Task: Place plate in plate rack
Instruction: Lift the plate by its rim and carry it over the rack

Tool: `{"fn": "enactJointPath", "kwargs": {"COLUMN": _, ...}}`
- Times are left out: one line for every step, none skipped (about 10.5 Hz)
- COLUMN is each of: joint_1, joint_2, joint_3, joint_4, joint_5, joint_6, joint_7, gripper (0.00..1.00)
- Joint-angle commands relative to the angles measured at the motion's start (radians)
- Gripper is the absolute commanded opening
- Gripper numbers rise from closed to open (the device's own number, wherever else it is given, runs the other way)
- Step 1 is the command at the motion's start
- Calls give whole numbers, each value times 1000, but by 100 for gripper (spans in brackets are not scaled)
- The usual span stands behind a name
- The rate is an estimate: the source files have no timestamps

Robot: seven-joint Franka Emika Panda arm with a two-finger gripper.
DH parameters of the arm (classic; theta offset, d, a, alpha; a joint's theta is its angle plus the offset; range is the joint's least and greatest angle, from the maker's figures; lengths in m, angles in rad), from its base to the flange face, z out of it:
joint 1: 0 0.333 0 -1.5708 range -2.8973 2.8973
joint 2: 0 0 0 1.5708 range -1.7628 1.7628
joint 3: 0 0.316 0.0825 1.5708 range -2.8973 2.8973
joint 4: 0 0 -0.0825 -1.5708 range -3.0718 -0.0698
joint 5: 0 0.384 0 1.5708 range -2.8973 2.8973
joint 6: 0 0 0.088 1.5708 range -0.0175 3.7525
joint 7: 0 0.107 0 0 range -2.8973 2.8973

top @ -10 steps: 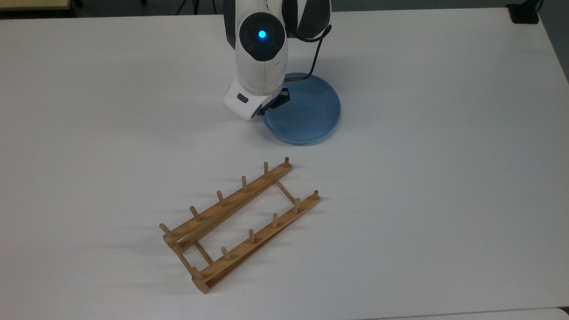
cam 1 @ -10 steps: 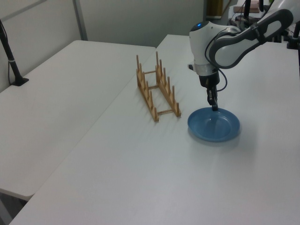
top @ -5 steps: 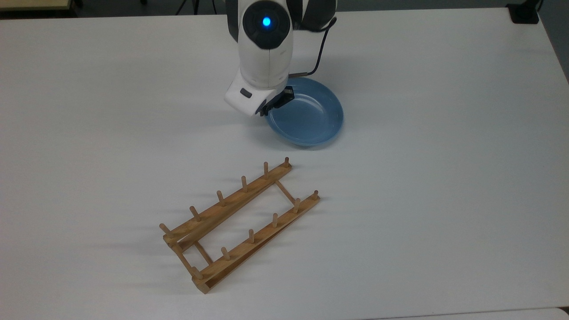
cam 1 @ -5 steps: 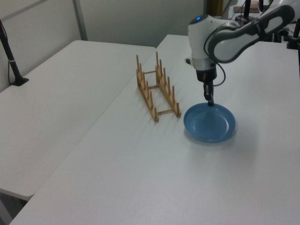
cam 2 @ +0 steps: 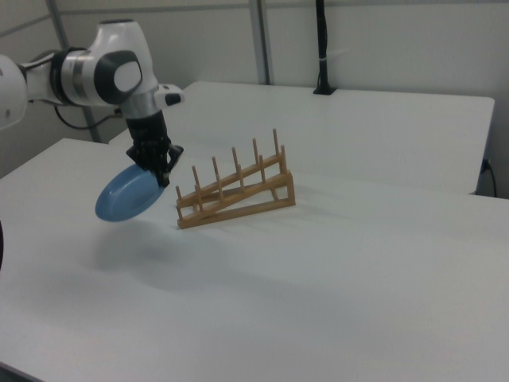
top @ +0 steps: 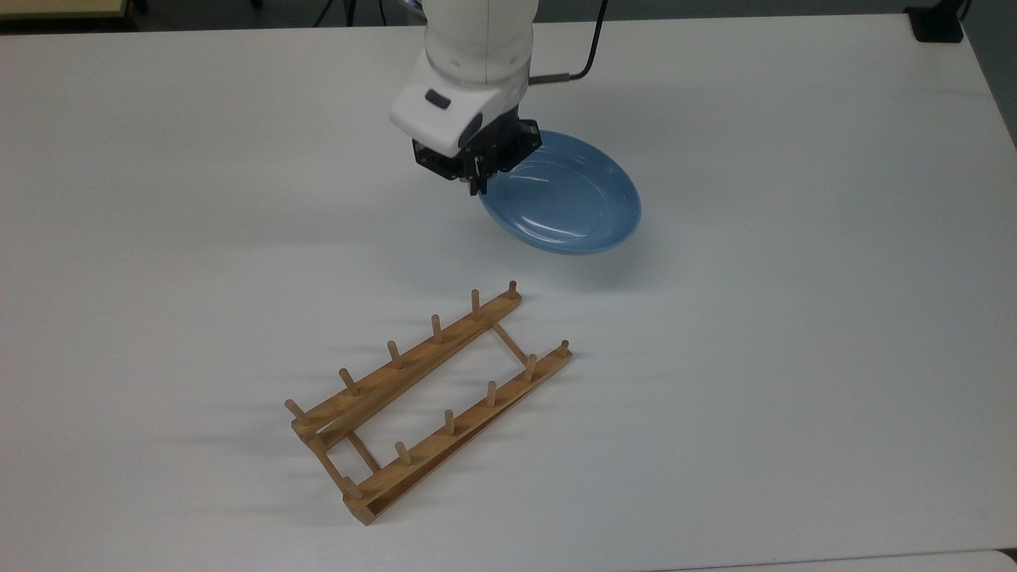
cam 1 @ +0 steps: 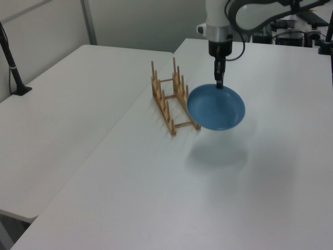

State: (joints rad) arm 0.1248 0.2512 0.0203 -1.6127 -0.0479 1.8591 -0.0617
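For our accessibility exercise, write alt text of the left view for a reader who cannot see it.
A robot gripper holds a blue plate by its rim, tilted and lifted off the white table, its shadow below. A wooden rack with upright pegs stands on the table just to the left view's left of the plate, with no plates in it.

No legible text — none anywhere

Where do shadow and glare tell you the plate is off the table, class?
Left view: the plate casts a soft shadow, separated from it, on the table. Right view: a faint shadow lies below the plate. Top view: pale glare streaks cross the plate.
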Motion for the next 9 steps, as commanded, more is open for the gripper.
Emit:
{"fn": "enactJointPath", "kwargs": {"joint_1": -1, "joint_2": -20, "joint_3": -17, "joint_4": 127, "joint_5": -33, "joint_6": -12, "joint_7": 13, "gripper": 0}}
{"fn": "enactJointPath", "kwargs": {"joint_1": -2, "joint_2": -20, "joint_3": -19, "joint_4": 158, "joint_5": -85, "joint_6": 5, "joint_7": 40, "gripper": 0}}
{"fn": "enactJointPath", "kwargs": {"joint_1": -4, "joint_2": -20, "joint_3": -19, "joint_4": 166, "joint_5": -145, "joint_6": 62, "joint_7": 99, "gripper": 0}}
{"fn": "enactJointPath", "kwargs": {"joint_1": -5, "joint_2": -20, "joint_3": -22, "joint_4": 166, "joint_5": -211, "joint_6": 121, "joint_7": 167, "gripper": 0}}
{"fn": "enactJointPath", "kwargs": {"joint_1": -5, "joint_2": -20, "joint_3": -22, "joint_4": 166, "joint_5": -287, "joint_6": 168, "joint_7": 230, "gripper": 0}}
{"fn": "enactJointPath", "kwargs": {"joint_1": -11, "joint_2": -15, "joint_3": -22, "joint_4": 166, "joint_5": -356, "joint_6": 220, "joint_7": 300, "gripper": 0}}
{"fn": "enactJointPath", "kwargs": {"joint_1": -14, "joint_2": -13, "joint_3": -22, "joint_4": 163, "joint_5": -425, "joint_6": 283, "joint_7": 380, "gripper": 0}}
{"fn": "enactJointPath", "kwargs": {"joint_1": -14, "joint_2": -7, "joint_3": -19, "joint_4": 157, "joint_5": -494, "joint_6": 331, "joint_7": 466, "gripper": 0}}
{"fn": "enactJointPath", "kwargs": {"joint_1": -14, "joint_2": -1, "joint_3": -19, "joint_4": 155, "joint_5": -568, "joint_6": 347, "joint_7": 533, "gripper": 0}}
